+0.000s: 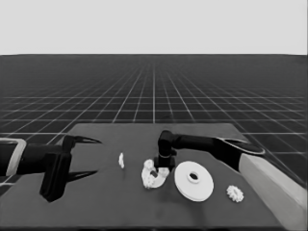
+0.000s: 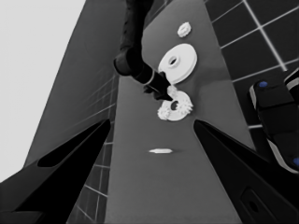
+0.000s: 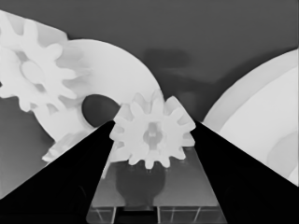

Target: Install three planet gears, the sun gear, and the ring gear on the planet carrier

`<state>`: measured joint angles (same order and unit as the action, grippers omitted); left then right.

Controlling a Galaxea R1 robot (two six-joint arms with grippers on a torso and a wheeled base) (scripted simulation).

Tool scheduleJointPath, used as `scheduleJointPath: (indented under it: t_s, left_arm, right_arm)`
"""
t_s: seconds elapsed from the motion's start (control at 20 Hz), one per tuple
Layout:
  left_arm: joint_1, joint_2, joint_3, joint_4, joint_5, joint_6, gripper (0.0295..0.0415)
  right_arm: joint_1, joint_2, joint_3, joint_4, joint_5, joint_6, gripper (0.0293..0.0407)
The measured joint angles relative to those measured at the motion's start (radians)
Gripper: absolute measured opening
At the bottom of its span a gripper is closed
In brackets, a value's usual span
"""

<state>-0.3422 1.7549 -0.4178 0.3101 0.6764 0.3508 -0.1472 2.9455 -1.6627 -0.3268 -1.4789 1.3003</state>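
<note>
Over the table's (image 1: 110, 202) middle: right arm reaching in from the right edge, forearm level, wrist bent straight down, right gripper (image 1: 162, 166) at the smaller round part (image 1: 153, 177), fingers pinching a held gear (image 3: 152, 135) by its toothed rim, just above the part's right side beside the centre hole (image 3: 97, 110)

On the smaller round part: seated gear (image 3: 33, 71) at one side of the hole, second toothed rim (image 3: 63, 144) showing at the near edge, partly hidden by a finger

Just right of it, close but whether touching cannot be told: larger round part (image 1: 194, 180), flat on the table, raised hub and dark hole upward

Near the table's right end, well apart from both round parts: loose gear (image 1: 235, 193)

Left of the smaller round part: thin white piece (image 1: 121, 160), alone

At the left edge: left arm parked, level, left gripper (image 1: 82, 156) over the table's left end, fingers spread wide, holding nothing
</note>
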Motion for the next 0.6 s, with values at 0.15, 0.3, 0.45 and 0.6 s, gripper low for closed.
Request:
scheduleJointPath:
  t_s: [0.15,0.3,0.45,0.6]
  left_arm:
    - [0.0,0.0,0.0,0.0,0.0,0.0,0.0385]
    - [0.0,0.0,0.0,0.0,0.0,0.0,0.0385]
    - [0.0,0.0,0.0,0.0,0.0,0.0,0.0385]
    - [0.0,0.0,0.0,0.0,0.0,0.0,0.0385]
  right_arm:
    - [0.0,0.0,-0.001,-0.001,0.0,0.0,0.0381]
    - [0.0,0.0,-0.001,-0.001,0.0,0.0,0.0385]
    - [0.0,0.0,-0.001,-0.001,0.0,0.0,0.0385]
    - [0.096,-0.023,0.081,0.09,-0.041,0.048,0.0385]
